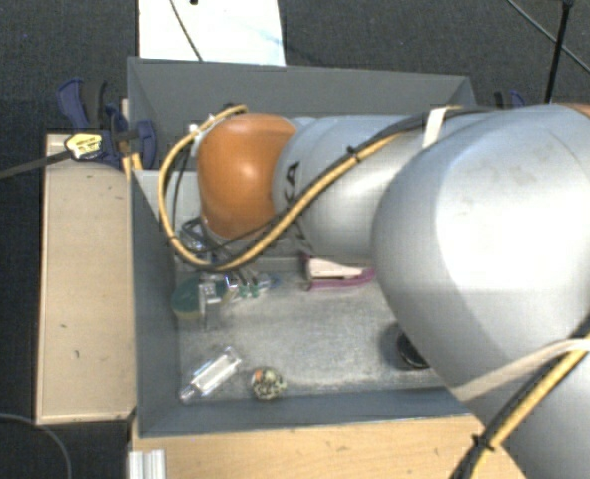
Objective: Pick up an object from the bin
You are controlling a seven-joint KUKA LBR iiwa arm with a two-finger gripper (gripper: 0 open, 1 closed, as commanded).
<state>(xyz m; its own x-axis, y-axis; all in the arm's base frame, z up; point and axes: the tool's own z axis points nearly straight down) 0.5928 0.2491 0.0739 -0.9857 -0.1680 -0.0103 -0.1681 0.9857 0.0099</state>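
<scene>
My gripper (197,238) hangs low at the bin's left side, under the arm's orange cover. Just below it, by the left wall, lies a small green rounded thing (186,298). Right of that is a small clear and green piece (243,286), close under the gripper. A pink and purple flat thing (334,273) lies further right, partly hidden under the arm.
Near the front wall lie a clear plastic piece (210,375) and a small mottled ball (266,383). A dark round thing (404,351) shows at the arm's edge on the right. The big arm covers the bin's back and right.
</scene>
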